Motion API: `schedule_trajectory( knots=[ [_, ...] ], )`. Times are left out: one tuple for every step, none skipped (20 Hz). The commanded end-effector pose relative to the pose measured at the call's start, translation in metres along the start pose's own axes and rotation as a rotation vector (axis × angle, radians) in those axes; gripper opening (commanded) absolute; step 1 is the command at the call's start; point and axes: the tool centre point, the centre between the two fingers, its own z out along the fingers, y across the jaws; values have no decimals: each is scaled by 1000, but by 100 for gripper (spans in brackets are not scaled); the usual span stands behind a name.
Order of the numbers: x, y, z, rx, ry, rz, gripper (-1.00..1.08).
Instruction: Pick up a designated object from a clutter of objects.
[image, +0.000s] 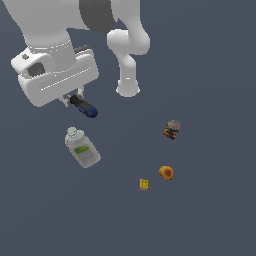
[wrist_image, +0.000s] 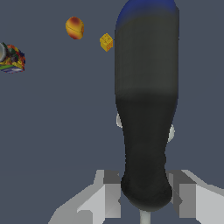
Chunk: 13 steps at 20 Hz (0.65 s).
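End effector (wrist_image: 144, 192): fingers (wrist_image: 107, 192) closed against both sides of the screwdriver (wrist_image: 146, 109), gripping it at the black end of the handle. Screwdriver: handle black with blue tip, jutting from under the end effector in the exterior view, beside the cap end of the clear bottle (image: 82, 148). Worktop (image: 210, 65), dark: bottle standing upright; multicoloured can (image: 171, 129), orange-red ball (image: 166, 173) and yellow block (image: 144, 184) well apart toward the exterior view's right.

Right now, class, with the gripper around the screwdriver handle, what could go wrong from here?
1. The gripper clamps only the black butt end of the screwdriver, so the long handle might pivot or slip out.
2. The bottle stands close below in the exterior view; a dropped screwdriver could knock it.
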Motion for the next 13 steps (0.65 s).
schedule_trajectory(
  knots=[
    [-9, 1, -19, 1, 0, -1, -100],
    [-12, 1, -25, 1, 0, -1, -100],
    [-15, 2, -30, 0, 0, 0, -100],
    [-17, 2, -35, 0, 0, 0, -100],
    [-19, 2, -39, 0, 0, 0, -100],
    [-21, 3, -43, 0, 0, 0, -100],
    [-22, 3, -46, 0, -1, 0, -100],
    [-24, 4, -49, 0, -1, 0, -100],
    [-25, 4, -51, 0, -1, 0, -100],
    [-25, 4, -53, 0, -1, 0, -100],
    [-26, 5, -54, 0, -2, 0, -100],
    [-26, 5, -55, 0, -2, 0, -100],
    [-26, 5, -55, 0, -2, 0, -100]
  ],
)
